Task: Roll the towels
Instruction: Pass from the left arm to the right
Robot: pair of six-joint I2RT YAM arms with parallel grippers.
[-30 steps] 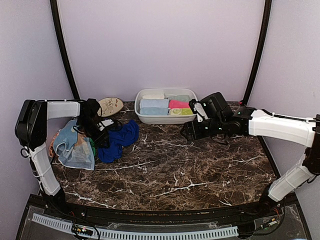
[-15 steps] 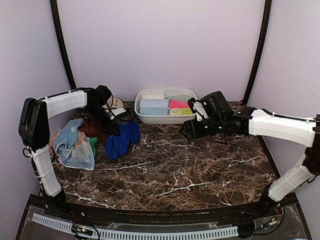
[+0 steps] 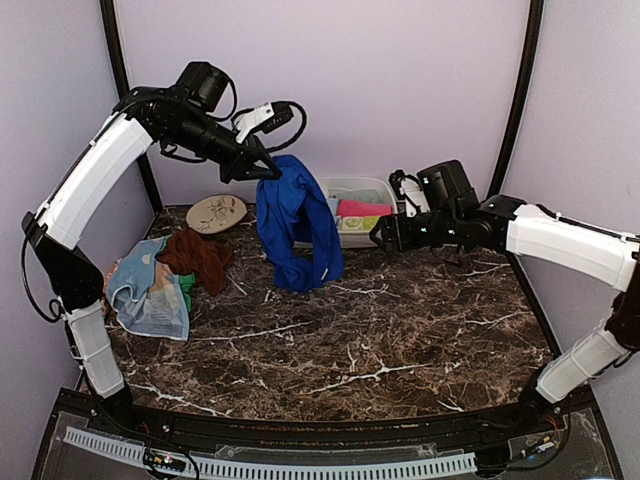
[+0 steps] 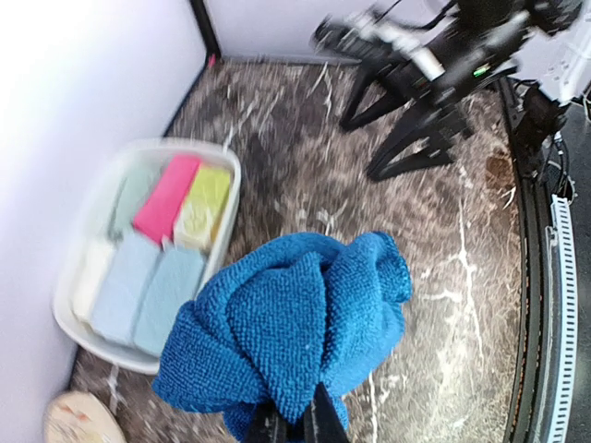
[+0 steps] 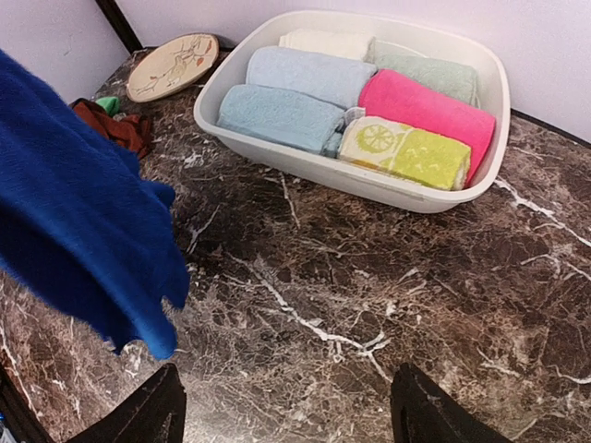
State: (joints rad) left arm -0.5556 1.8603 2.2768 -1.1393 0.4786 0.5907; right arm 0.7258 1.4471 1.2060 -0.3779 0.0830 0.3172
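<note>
Overhead, left claw (image 3: 262, 171) tight on blue towel (image 3: 296, 225); right claw (image 5: 286, 411) agape over dark marble (image 3: 400, 345), lilac walls (image 3: 400, 90)

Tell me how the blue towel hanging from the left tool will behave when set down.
Probably floppy: the blue towel hangs in limp folds from the left tool. It looks light, held by one small pinch. Likely to collapse in a heap on the table, not lie flat.

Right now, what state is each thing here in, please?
blue towel, held up, hanging bunched from the left gripper.
left gripper, shut on the blue towel.
right gripper, open, empty, above the table.
tub, holding rolled towels side by side.
towel pile, crumpled, unrolled, on the table at left.
plate, lying flat, nothing on it.
</note>
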